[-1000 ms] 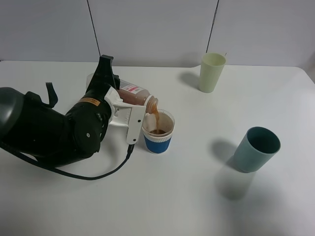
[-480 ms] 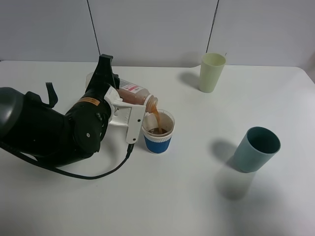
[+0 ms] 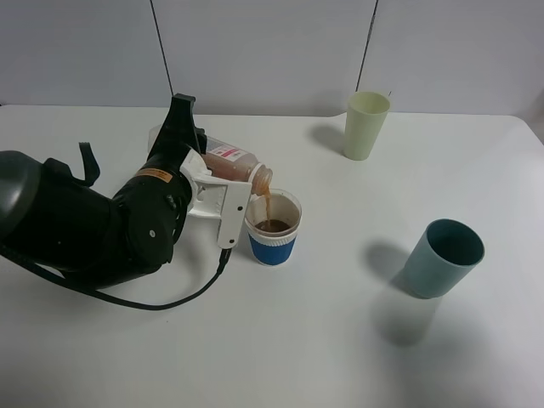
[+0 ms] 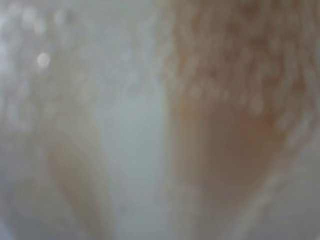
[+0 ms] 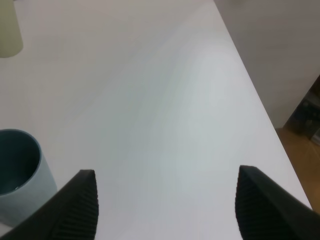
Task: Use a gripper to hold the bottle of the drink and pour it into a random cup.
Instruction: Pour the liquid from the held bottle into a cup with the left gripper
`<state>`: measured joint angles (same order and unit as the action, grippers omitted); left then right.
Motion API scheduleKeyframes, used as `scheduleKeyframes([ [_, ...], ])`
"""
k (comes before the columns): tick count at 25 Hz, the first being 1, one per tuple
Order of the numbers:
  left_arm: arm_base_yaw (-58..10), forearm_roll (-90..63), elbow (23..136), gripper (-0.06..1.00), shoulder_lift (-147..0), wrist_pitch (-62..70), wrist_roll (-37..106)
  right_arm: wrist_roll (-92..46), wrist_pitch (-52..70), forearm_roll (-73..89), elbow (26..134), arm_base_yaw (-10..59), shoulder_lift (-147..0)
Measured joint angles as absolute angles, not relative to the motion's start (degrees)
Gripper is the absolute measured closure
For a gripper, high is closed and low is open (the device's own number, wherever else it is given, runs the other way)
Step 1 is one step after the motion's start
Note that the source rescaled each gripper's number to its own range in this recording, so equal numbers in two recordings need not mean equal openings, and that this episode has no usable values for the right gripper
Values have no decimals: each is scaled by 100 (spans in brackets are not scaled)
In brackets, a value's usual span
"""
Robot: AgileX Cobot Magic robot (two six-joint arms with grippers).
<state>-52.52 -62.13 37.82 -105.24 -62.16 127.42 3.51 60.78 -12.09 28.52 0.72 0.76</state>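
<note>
Pouring stage, high view. The left gripper is pinching the bottle of the drink across its body, jaws pressed onto it, and is holding it tilted neck-down over the table. The bottle mouth is hanging just above the far left rim of the cup, and a thin brown stream is falling into it. Brown liquid is showing inside the cup, below the rim. The left wrist view is giving only a blur of pale and brown, so the contact of the pads cannot be read there. The right gripper is idling well apart, its 2 fingers spread with nothing between them, near the teal cup; the pale green cup is standing at the far side.

Hazards, as judgement: the stream is entering close to the rim, so a small shift of the wrist could send it onto the table. The white bracket is sitting just beside the cup wall and could nudge the light cup over. A steeper tilt could surge the flow and overfill the cup.
</note>
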Motion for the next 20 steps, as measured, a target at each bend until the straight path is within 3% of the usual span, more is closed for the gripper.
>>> scheduleKeyframes([
  [20, -5252, -6185, 3782, 92, -10524, -6311, 13204, 351, 6078, -1209, 2852, 72, 76],
])
